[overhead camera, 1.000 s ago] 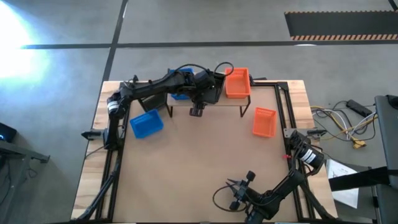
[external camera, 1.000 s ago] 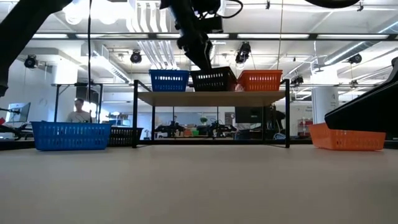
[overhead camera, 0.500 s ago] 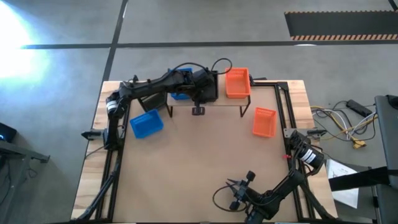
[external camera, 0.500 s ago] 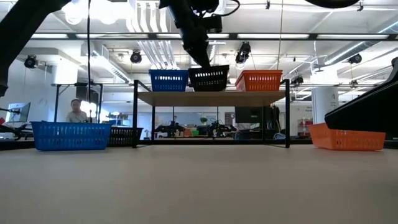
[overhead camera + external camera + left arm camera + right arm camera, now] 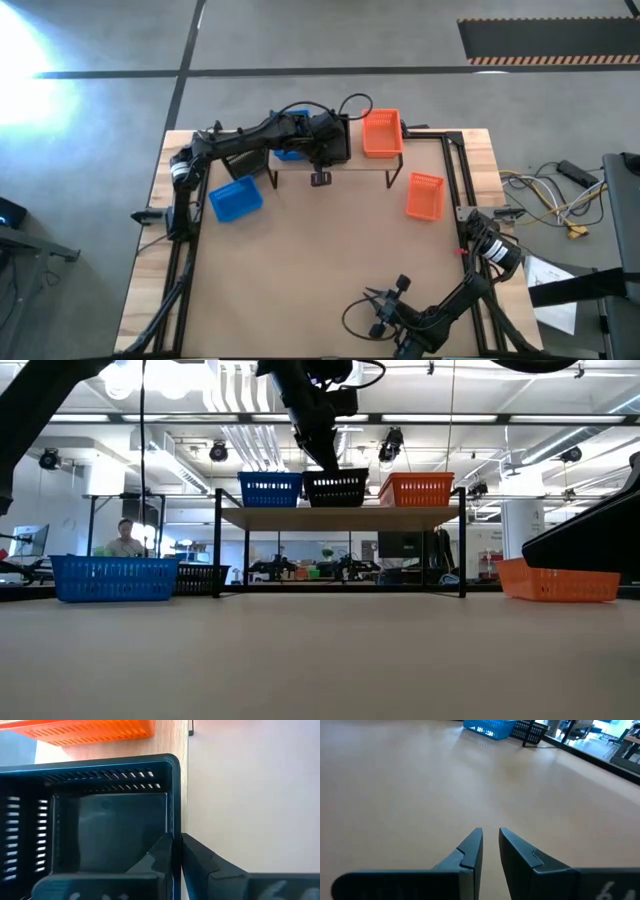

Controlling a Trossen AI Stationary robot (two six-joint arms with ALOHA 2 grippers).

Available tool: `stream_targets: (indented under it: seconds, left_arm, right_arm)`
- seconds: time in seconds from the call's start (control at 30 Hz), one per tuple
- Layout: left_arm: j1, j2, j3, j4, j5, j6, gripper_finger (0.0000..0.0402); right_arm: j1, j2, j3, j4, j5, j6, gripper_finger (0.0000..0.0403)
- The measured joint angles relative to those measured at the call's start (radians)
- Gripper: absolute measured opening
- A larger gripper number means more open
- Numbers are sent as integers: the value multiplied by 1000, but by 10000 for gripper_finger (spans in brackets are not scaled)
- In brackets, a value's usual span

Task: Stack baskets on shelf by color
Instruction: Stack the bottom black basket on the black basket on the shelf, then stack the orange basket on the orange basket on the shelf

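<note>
Left arm extended, its hand (image 5: 176, 851) clamped on a thin wall; right hand (image 5: 490, 845) idle, fingers slightly parted.

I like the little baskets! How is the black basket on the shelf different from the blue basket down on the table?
The black slotted plastic basket sits up on the light-wood shelf, between a blue and an orange one; the blue slotted plastic basket rests low on the table, off to the shelf's side. The left gripper pinches the black basket's wall; nothing touches the blue one. Both are open-topped, rectangular and look alike in size.
</note>
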Motion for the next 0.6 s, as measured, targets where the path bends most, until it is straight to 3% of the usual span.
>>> stream_targets:
  seconds: [0.23,0.6]
  left_arm:
    - [0,0,0,49,-3,4,27]
    - [0,-7,40,4,-14,8,115]
  right_arm:
    - [0,0,0,2,0,0,57]
    - [0,0,0,3,0,0,57]
